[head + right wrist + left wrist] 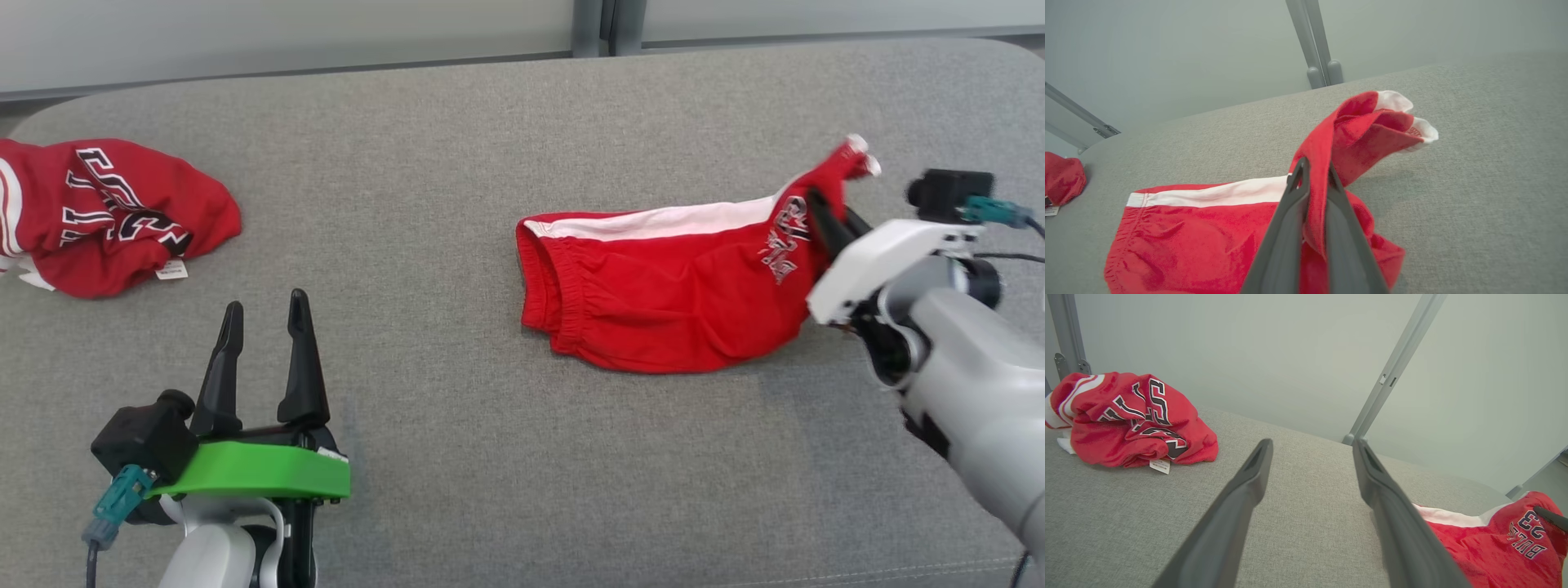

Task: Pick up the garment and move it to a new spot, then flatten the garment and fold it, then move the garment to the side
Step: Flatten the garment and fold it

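Note:
The garment (669, 286) is a pair of red shorts with a white side stripe, lying right of centre on the grey cushion. My right gripper (826, 214) is shut on its right end, lifting that fabric so a red and white hem sticks up. In the right wrist view the fingers (1294, 212) pinch a red fold of the garment (1208, 241). My left gripper (265, 322) stands open at the lower left, apart from the cloth, with nothing between its fingers (1249, 486). The garment's (1502, 547) corner appears at the lower right of the left wrist view.
A second red garment (106, 216) with black and white lettering lies crumpled at the cushion's far left, also in the left wrist view (1126, 420). The grey cushion (457, 457) ends at a pale wall with a metal post (596, 28) behind.

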